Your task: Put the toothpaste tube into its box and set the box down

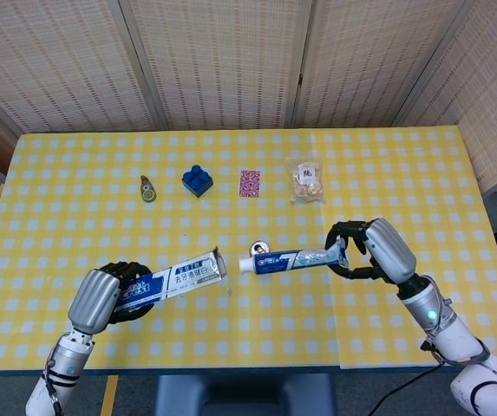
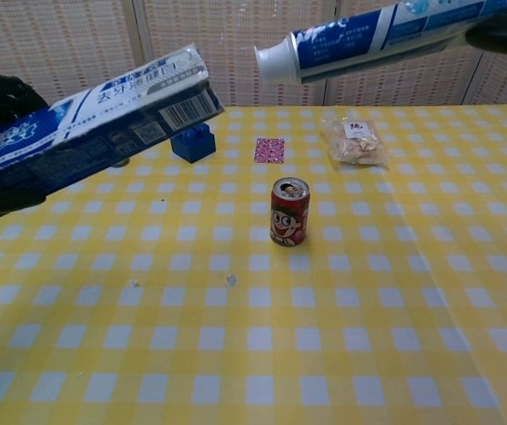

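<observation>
red can (image 1: pixel 258 250) mostly hidden behind toothpaste tube (image 1: pixel 290 258) cap in head view, snack bag (image 1: pixel 306 181) print illegible

- Blue-and-white printed cardboard toothpaste box (image 2: pixel 94 133): smooth, slightly glossy card.
- Blue-and-white plastic toothpaste tube (image 2: pixel 368 35): glossy, with a smooth white cap.
- Yellow-and-white checked tablecloth (image 2: pixel 368 336): matt, faintly creased.
- Small red printed metal drink can (image 2: pixel 289 212): shiny, with a bare silvery top.
- Blue plastic building brick (image 1: pixel 197 180): smooth, studded.
- Clear plastic snack bag (image 1: pixel 306 182): glossy, crinkled.
- Beige woven screen panels (image 1: pixel 222 61): rough, matt.
- Left hand (image 1: pixel 101 293) and right hand (image 1: pixel 371 250): grey metallic backs, black fingers.
</observation>
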Robot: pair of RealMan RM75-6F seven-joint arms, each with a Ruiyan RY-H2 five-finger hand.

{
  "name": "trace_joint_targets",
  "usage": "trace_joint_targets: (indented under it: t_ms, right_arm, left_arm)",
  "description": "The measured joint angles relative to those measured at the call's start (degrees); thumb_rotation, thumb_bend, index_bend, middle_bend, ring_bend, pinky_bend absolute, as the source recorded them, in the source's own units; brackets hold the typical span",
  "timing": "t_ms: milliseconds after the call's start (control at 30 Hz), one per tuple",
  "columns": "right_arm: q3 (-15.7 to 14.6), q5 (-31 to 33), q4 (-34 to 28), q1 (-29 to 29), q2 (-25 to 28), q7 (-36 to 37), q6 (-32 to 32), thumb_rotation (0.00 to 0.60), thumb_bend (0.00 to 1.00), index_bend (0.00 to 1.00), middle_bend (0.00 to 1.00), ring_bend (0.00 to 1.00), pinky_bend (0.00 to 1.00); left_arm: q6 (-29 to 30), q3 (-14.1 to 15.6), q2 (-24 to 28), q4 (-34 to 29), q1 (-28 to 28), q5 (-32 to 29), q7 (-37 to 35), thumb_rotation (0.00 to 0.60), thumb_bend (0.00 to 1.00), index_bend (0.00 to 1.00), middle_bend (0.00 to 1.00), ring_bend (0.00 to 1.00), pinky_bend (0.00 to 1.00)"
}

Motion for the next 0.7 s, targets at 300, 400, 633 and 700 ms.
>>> trace_joint_targets:
  t_ms: [300, 400, 633, 700]
  right_arm:
    - [0.3, 0.9, 1.0, 1.2, -1.4, 0.8, -2.0, 0.600, 0.41, 0.80, 0.62, 0.60, 0.78]
    - [0.5, 0.9, 0.6, 1.7, -1.7, 0.9, -2.4, 0.600, 0.41, 0.80, 0.62, 0.60, 0.78]
    - [0.6, 0.9, 0.4, 2.3, -2.7, 0.9, -2.8, 0.600, 0.41, 0.80, 0.62, 0.60, 0.78]
    - [0.6, 0.7, 0.2, 2.3, -3.0, 1.0, -2.7, 0.600, 0.41, 0.80, 0.62, 0.60, 0.78]
  left_arm:
    - [-0.6, 0.2, -0.5, 0.1, -0.3, 0.3, 0.0, 0.600, 0.23, 0.50, 0.60, 0.50, 0.59]
    - [-0.8, 0.3, -0.6, 0.1, -0.3, 0.2, 0.0, 0.600, 0.23, 0.50, 0.60, 0.50, 0.59]
    - [-1.4, 0.6, -1.4, -0.2, -0.4, 0.0, 0.2, 0.600, 0.23, 0.50, 0.60, 0.50, 0.59]
    - [-1.4, 0.7, -1.6, -0.4, -0.4, 0.2, 0.5, 0.600, 0.23, 0.50, 0.60, 0.50, 0.59]
